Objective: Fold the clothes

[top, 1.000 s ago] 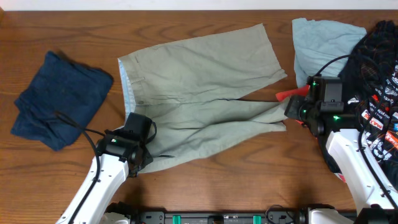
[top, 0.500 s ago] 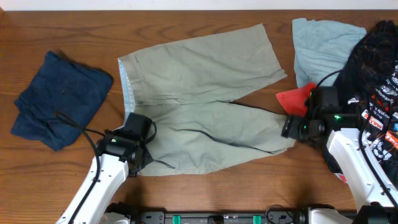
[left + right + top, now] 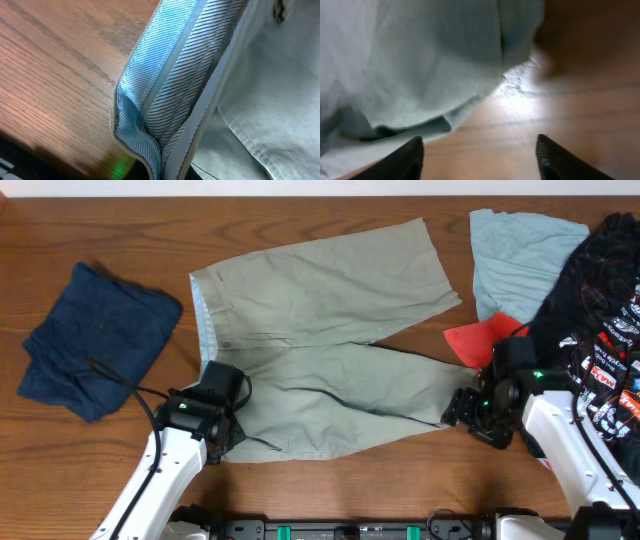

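Note:
The khaki shorts (image 3: 320, 330) lie spread in the middle of the table, waistband to the left and legs to the right. My left gripper (image 3: 225, 435) is shut on the near waistband corner. In the left wrist view the blue striped lining (image 3: 170, 85) is pinched at the bottom edge by the left gripper (image 3: 167, 172). My right gripper (image 3: 462, 408) stands open just off the hem of the near leg. In the right wrist view the right gripper (image 3: 480, 160) shows only bare wood between its dark fingertips (image 3: 405, 160), with the khaki hem (image 3: 420, 65) ahead of it.
A folded navy garment (image 3: 95, 340) lies at the left. A light-blue piece (image 3: 520, 255), a red piece (image 3: 480, 340) and a black printed heap (image 3: 600, 290) crowd the right side, close behind my right arm.
My right gripper has let go of the near leg's hem, opened and drawn back toward the front edge. That leg now lies flat, spread to the right. The left gripper has not moved.

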`<state>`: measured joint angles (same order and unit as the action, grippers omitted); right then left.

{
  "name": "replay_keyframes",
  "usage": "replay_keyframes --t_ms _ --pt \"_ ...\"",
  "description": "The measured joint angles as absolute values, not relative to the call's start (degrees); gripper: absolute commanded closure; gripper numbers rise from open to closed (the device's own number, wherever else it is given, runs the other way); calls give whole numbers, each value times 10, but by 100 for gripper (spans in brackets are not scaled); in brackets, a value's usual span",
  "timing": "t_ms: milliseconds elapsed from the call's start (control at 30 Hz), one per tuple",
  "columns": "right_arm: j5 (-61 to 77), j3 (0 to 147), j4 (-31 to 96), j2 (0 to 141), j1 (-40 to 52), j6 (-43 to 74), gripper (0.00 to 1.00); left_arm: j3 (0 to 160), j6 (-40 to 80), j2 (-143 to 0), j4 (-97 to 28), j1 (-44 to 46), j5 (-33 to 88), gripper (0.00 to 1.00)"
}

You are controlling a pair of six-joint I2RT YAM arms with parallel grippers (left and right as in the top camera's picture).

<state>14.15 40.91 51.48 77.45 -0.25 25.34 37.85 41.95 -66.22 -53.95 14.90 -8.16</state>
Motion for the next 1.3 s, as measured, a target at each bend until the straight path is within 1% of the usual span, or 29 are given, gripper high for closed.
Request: replay_keyframes --t_ms 100,200,233,267,300,333,367,467,600,800,967,1167,1300 --pt "170 373 451 775 -2 265 39 378 420 -662 -539 149 -82 94" --pt "187 342 395 775 3 283 48 378 420 -662 -539 149 -82 94" --pt "191 333 379 776 7 293 52 378 420 -662 -539 149 -82 94" --pt "194 329 371 776 10 295 58 378 420 -662 -539 149 -82 94" --pt "197 324 364 776 12 300 66 378 420 -662 -539 149 -82 94" --pt "200 321 361 776 14 306 71 378 420 -662 -539 149 -82 93" --pt "201 319 359 776 15 309 75 378 420 -662 -539 149 -82 93" --pt "204 316 359 776 15 316 81 378 420 -662 -539 149 -82 93" --pt "199 314 357 776 16 323 99 378 420 -662 -539 149 -82 94" --pt "193 314 356 776 16 326 99 378 420 -662 -539 149 -81 94" --pt "190 327 425 764 16 312 99 381 386 -660 -556 149 -63 94" --pt "178 436 527 698 6 286 99 437 332 -615 -637 149 -19 94" --pt "152 526 575 652 -6 273 99 493 301 -563 -649 149 16 94"
